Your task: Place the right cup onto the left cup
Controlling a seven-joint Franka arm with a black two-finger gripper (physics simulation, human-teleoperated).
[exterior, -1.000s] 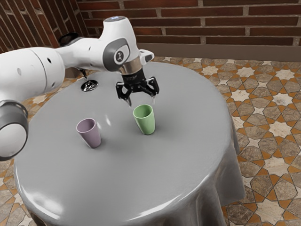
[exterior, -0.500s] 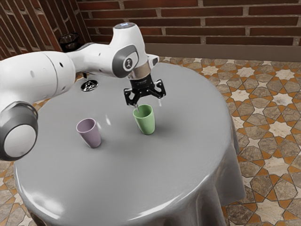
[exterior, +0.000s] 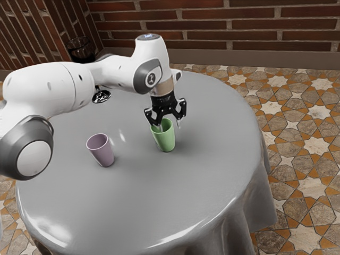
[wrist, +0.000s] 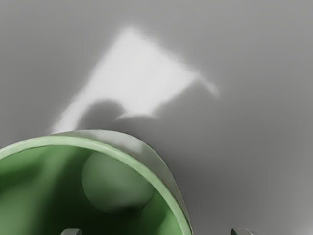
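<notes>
I'm lining up the grasp: my jaws stand wide over the green cup's (exterior: 167,140) wall; next, I should lower slightly and close.

The place looks like a dining room or a café, but I cannot tell which of these two it is. The walls (exterior: 255,27) are of red-brown brick with pale joints, and a plain skirting (exterior: 244,58) runs along the foot. The floor (exterior: 313,154) has tiles with star patterns, in cream, brown and orange. A round table (exterior: 159,204) wears a shiny grey cloth (exterior: 260,196), which hangs in folds, and two cups (exterior: 102,151) on it also suggest a place for eating or drinking.
</notes>
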